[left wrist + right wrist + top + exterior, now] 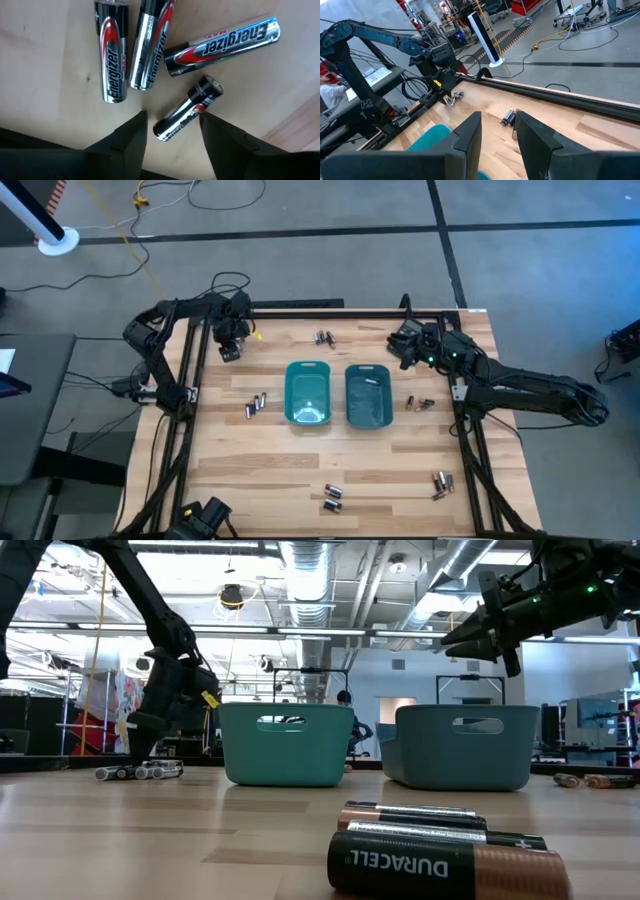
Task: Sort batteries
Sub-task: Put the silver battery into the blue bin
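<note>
A: Where's the L gripper (172,127)?

B: Far-left corner of the table (400,480), down over a battery cluster. Small battery (187,108) lies between its parted fingers, not pinched yet; long axis runs diagonally between the fingers, so they don't close squarely across its width.

A: R gripper (497,132)?

B: Parted, empty, hovering above the right tray (368,395), well apart from that cluster. L arm's nearer.

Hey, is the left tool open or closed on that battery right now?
Open. In the left wrist view the left tool straddles a small battery lying on the table, with gaps beside both fingers.
</note>
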`<control>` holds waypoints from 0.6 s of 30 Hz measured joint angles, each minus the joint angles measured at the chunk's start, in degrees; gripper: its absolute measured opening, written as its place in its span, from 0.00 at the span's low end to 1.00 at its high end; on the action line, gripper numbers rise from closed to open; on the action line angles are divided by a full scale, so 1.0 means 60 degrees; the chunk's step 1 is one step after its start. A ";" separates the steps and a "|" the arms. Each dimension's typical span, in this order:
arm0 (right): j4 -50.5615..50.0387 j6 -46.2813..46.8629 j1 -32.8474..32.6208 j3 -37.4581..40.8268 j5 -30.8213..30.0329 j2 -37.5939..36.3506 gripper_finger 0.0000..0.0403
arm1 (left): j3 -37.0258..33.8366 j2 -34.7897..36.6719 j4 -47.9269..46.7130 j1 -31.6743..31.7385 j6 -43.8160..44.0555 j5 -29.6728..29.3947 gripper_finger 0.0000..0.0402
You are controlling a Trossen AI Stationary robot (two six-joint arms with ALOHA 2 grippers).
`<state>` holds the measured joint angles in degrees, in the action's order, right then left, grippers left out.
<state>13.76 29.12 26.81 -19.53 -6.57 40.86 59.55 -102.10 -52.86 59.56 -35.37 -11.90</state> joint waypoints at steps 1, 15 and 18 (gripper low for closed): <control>-0.0004 0.0003 0.0000 0.0000 0.0000 -0.0003 0.34 | -0.0005 0.0000 0.0023 -0.0011 0.0029 -0.0026 0.41; -0.0003 0.0175 -0.0015 0.0000 0.0000 -0.0003 0.34 | 0.0084 -0.0047 0.0147 -0.0246 -0.0165 -0.1298 0.09; 0.0000 0.0175 -0.0015 0.0000 0.0000 -0.0002 0.34 | 0.0098 -0.0051 -0.0123 -0.0353 -0.0124 -0.1738 0.09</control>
<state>13.76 30.17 26.72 -19.53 -6.57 40.85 60.14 -102.41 -53.60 57.44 -36.11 -22.33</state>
